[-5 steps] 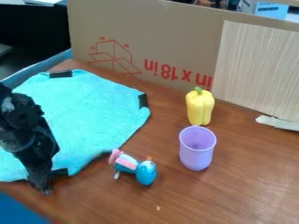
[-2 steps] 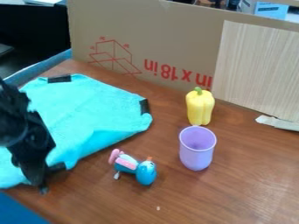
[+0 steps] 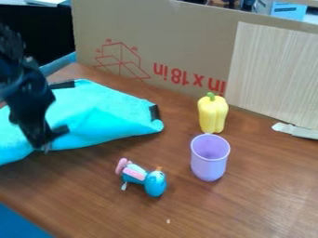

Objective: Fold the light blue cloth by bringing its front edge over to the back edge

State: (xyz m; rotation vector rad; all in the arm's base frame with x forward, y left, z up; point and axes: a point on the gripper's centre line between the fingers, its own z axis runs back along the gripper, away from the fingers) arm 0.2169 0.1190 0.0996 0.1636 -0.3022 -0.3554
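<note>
The black gripper [image 3: 44,147] is at the left, shut on the front edge of a turquoise cloth [image 3: 102,118] beside one of its black corner patches. That edge is raised and pulled back, and the cloth bulges in a fold to the right of the gripper. Other black patches mark the cloth's back corner and right corner. The arm covers part of the cloth's left side.
A blue toy bird with pink parts [image 3: 146,180] lies front centre. Right of it stands a purple cup [image 3: 209,160], with a yellow pepper [image 3: 212,114] behind. A cardboard panel [image 3: 168,42] borders the wooden table's back [image 3: 248,200].
The gripper has moved back, away from the table's front edge, and the cloth's front edge has come with it, folding the cloth and baring table. Bird, cup and pepper have not moved.
</note>
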